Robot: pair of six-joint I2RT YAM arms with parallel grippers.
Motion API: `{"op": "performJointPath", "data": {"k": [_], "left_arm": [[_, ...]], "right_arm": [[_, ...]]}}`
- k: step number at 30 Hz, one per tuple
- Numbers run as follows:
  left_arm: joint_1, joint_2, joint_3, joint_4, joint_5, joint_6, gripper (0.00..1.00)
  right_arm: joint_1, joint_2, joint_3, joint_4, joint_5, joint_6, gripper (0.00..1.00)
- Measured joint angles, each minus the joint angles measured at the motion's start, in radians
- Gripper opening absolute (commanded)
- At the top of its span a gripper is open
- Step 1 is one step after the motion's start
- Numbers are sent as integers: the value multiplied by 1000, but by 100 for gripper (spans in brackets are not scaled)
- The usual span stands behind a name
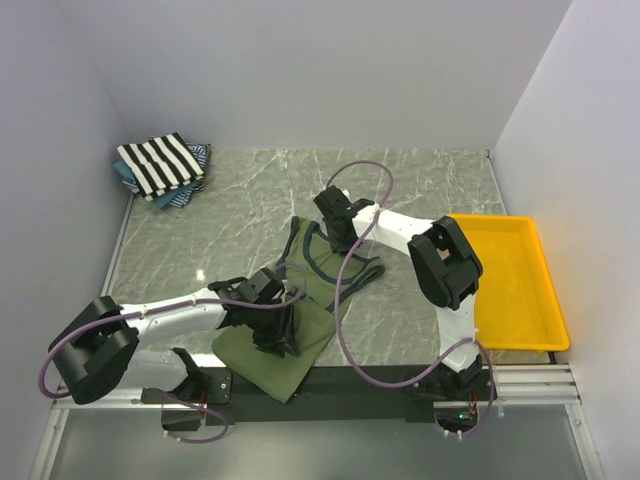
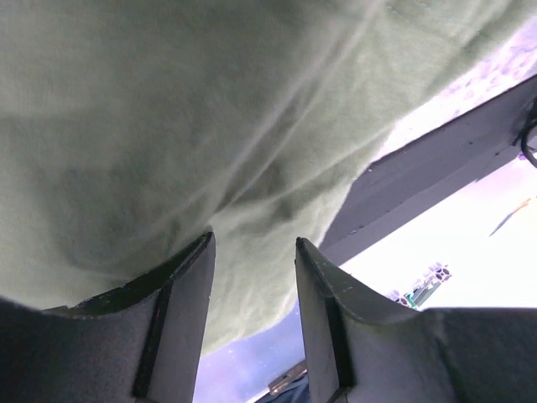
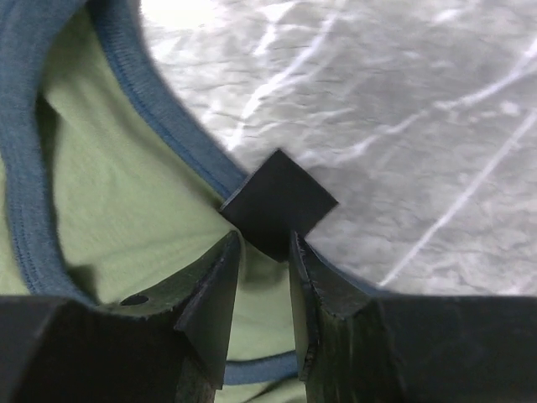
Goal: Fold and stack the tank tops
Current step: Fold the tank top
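We see the left gripper (image 2: 253, 245) with its jaws parted and nothing pinched between them. Soft, matte olive cloth fills the view just beyond its fingertips, and past that cloth's hem runs the table's black rail (image 2: 436, 168), close by. This is the olive tank top (image 1: 265, 365), spread under both arms on the marble table (image 1: 230, 230), its lower corner hanging over the near edge.

The right gripper (image 3: 265, 239) is low over the shirt's strap end, jaws narrowly apart, with no cloth visibly clamped. The ribbed navy trim (image 3: 25, 193) curves along that gripper's left side. Just ahead of its fingertips sits a small black square (image 3: 277, 201) that we cannot identify. Beyond it lies bare, glossy veined stone, open room ahead.

On the right gripper's outer side stands the hard-rimmed yellow tray (image 1: 490, 218), well apart. Far from the left gripper, in the back corner, we see the striped tank top (image 1: 158, 163) folded on top of blue patterned ones (image 1: 190, 197).
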Motion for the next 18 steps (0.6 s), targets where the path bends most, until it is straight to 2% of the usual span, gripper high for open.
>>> {"op": "performJointPath", "data": {"k": [12, 18], "left_arm": [[12, -6, 79, -53, -15, 4, 51], [84, -6, 126, -92, -31, 34, 52]], "right_arm": [[-43, 4, 6, -5, 12, 18, 38], [-75, 34, 39, -19, 34, 25, 38]]}}
